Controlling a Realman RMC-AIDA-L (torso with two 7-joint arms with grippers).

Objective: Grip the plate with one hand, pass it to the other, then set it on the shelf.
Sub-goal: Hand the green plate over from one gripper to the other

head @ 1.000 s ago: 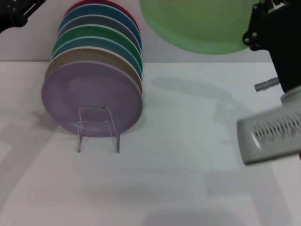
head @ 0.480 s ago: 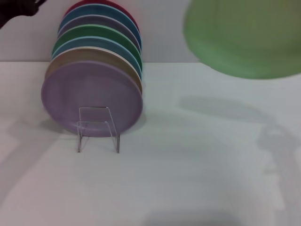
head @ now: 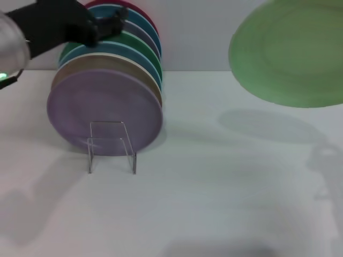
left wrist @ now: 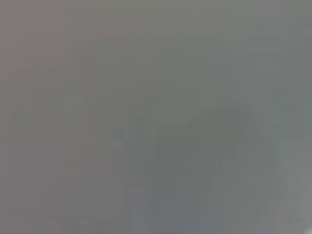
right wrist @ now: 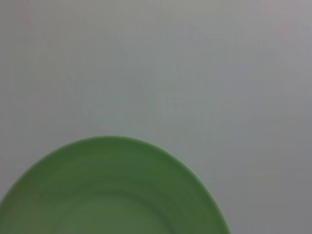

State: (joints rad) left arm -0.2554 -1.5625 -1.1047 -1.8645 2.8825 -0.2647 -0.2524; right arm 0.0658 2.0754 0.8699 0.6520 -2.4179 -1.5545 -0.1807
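Head view gives me the pale green plate (head: 292, 53) up in the air at the upper right, well clear of the white table (head: 214, 187), its face tilted toward the camera and its far side running off the edge of the picture. I see its shadow on the table below it. The right gripper itself is out of sight in every view I have, so I cannot tell whether it is clamped on the plate or how it stands.

On the left I see the left gripper (head: 110, 24), black, reaching in from the upper left corner at the top of the row of plates (head: 115, 59) standing on edge. Its tip is right at the upper rims of the rear plates; its fingers are spread, but I cannot tell whether they touch a rim.

The lavender plate (head: 104, 110) stands at the front of that row, and the metal wire shelf (head: 111, 147) sits just before it.

Right wrist view shows only the plate's rounded edge (right wrist: 109, 195) against a plain grey background. Left wrist view is a blank grey field
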